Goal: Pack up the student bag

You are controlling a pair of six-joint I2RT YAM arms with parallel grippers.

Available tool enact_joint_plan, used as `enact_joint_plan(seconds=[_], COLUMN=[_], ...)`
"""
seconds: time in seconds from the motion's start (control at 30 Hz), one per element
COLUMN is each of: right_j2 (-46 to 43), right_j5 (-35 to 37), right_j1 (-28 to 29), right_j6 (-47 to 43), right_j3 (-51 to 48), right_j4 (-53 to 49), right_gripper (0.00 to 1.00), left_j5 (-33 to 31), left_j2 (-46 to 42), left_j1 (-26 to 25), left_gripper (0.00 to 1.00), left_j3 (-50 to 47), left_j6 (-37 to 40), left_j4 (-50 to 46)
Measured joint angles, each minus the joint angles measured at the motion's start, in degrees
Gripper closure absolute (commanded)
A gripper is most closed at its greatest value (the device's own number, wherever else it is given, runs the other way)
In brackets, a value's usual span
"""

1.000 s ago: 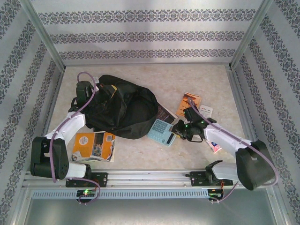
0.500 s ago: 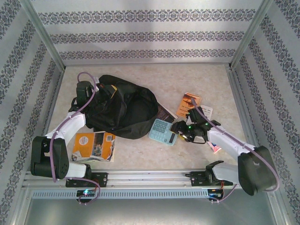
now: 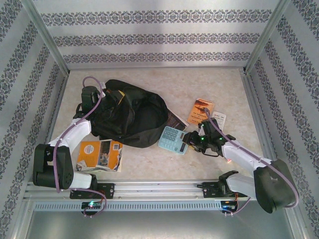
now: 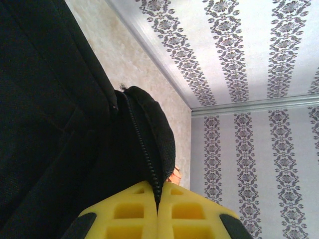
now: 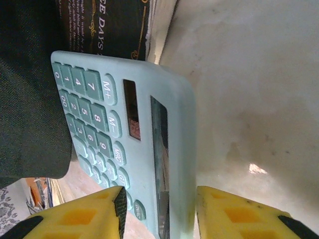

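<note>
Left claw (image 4: 158, 199) is pinched tight on the bag (image 3: 134, 117) along its zipper (image 4: 142, 144), at the left of the top view; the bag sprawls left of centre. Just right of it lies the calculator (image 3: 172, 139), its end between the narrowly parted pads of the right claw (image 5: 159, 201); whether they squeeze it I cannot tell
</note>
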Motion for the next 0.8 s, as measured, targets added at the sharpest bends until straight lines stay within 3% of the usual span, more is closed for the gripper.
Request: enact_joint_plan(seconds=[0.43,0.6,0.8], right_j2=[3.5,5.3,2.4], right_j5=[-1.5,-3.1,-3.2], right_j1=[0.8,0.8,0.8], right_j6=[1.7,2.6,2.8], right_j3=[-3.8,-4.2,-4.1], right_j4=[8.2,11.9,11.2], right_gripper=[0.71,0.84,0.89], left_j5=[0.0,0.0,0.5], left_j2=[0.0,0.0,0.0], left_j1=[0.0,0.0,0.0], left_gripper=[1.00,1.00,1.00], left_j3=[0.0,0.0,0.3], left_j6=[0.0,0.0,0.5], left_j4=[0.0,0.0,-0.3])
